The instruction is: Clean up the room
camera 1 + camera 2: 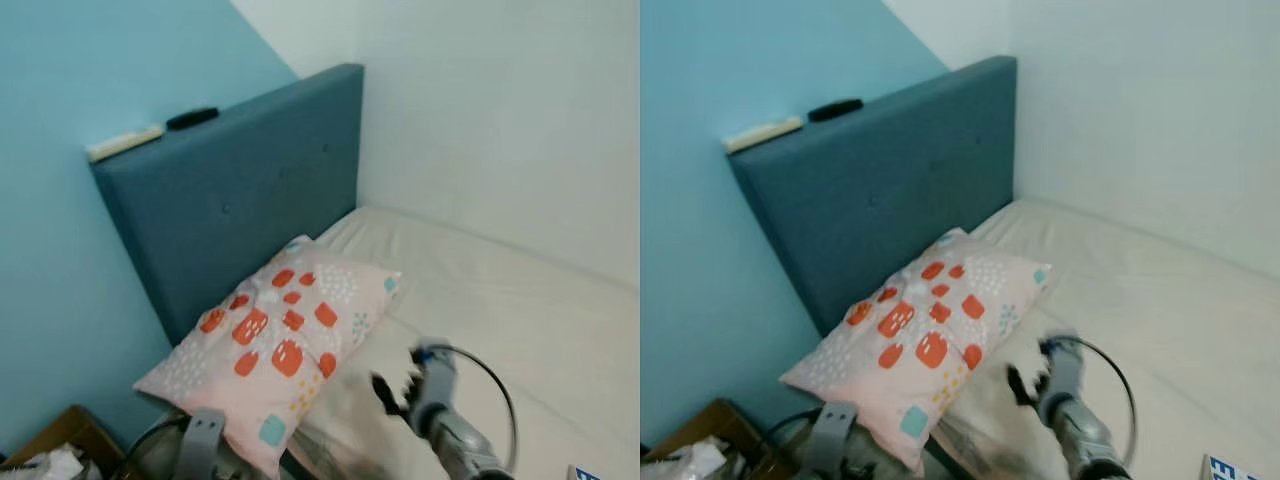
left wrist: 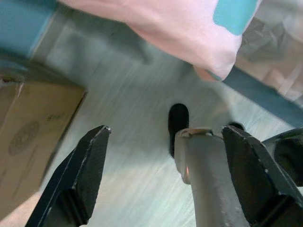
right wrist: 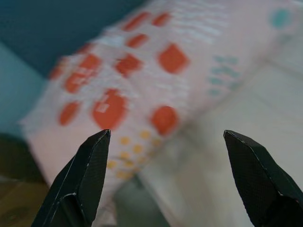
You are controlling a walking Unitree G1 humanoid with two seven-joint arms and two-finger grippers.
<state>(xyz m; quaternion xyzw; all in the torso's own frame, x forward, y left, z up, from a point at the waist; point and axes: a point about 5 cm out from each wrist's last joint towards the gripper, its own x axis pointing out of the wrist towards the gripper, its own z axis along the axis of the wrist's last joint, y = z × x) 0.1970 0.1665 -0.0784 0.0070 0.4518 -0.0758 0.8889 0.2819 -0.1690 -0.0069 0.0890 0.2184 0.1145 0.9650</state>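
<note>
A pink pillow (image 1: 280, 340) with red and orange patches lies on the bed against the blue headboard (image 1: 240, 190), one corner hanging over the mattress edge. My right gripper (image 1: 392, 388) hovers open over the cream mattress (image 1: 500, 300) just right of the pillow, nothing between its fingers; its wrist view faces the pillow (image 3: 142, 85). My left arm (image 1: 200, 440) hangs low beside the bed, and its gripper (image 2: 165, 175) is open over the pale floor (image 2: 118, 142), below the pillow's overhanging corner (image 2: 199, 33).
A brown cardboard box (image 1: 60, 445) with crumpled white paper stands on the floor at the left of the bed. A black object (image 1: 192, 118) and a white one (image 1: 124, 143) rest on top of the headboard. White wall runs behind the bed.
</note>
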